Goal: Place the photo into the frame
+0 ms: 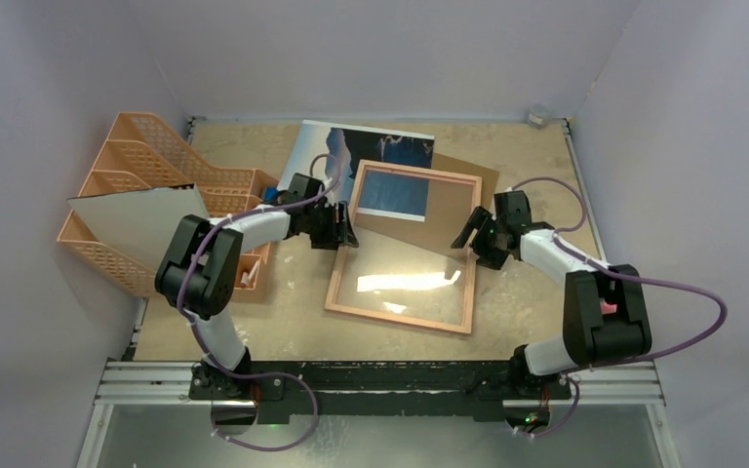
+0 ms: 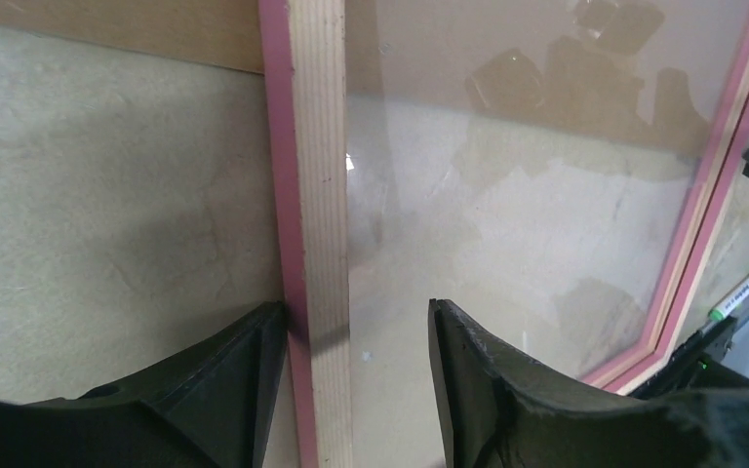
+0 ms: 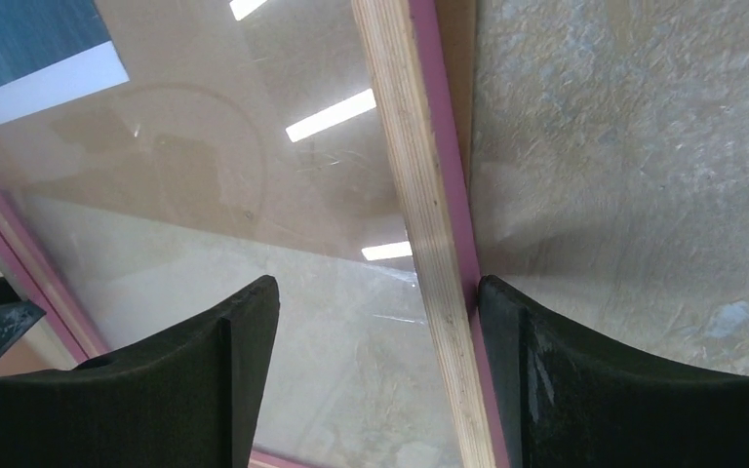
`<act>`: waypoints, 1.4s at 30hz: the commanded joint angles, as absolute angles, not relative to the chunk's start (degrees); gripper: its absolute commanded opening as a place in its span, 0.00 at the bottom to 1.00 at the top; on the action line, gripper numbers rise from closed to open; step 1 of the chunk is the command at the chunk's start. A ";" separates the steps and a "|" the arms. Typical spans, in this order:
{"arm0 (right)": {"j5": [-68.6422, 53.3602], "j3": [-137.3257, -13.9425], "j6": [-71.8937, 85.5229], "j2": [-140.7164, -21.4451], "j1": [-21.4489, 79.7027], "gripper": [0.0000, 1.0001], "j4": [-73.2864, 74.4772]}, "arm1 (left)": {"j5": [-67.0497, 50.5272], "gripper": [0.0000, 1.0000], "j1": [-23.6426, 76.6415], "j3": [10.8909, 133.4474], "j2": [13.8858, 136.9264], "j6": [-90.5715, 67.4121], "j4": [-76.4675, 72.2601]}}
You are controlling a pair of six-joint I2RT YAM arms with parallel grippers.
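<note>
We found left fingers (image 2: pixel 216 395) and right fingers (image 3: pixel 216 385) apart, astride the frame (image 1: pixel 398 318) rails. On lifting away, either could snag and drag it askew.

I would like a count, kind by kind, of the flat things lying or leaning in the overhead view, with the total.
Picture frame: 1
Photo: 1
Brown backing board: 1
Greyish-white sheet: 1
Total: 4

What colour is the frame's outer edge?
Pink, beside pale wood: the frame shows best in the left wrist view.
</note>
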State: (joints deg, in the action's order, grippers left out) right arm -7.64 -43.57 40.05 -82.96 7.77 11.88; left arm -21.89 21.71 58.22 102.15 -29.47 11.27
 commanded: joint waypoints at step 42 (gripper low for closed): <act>2.38 -46.76 45.83 -80.42 4.37 0.68 7.94 | 11.70 0.83 16.52 53.27 91.81 -51.24 -7.52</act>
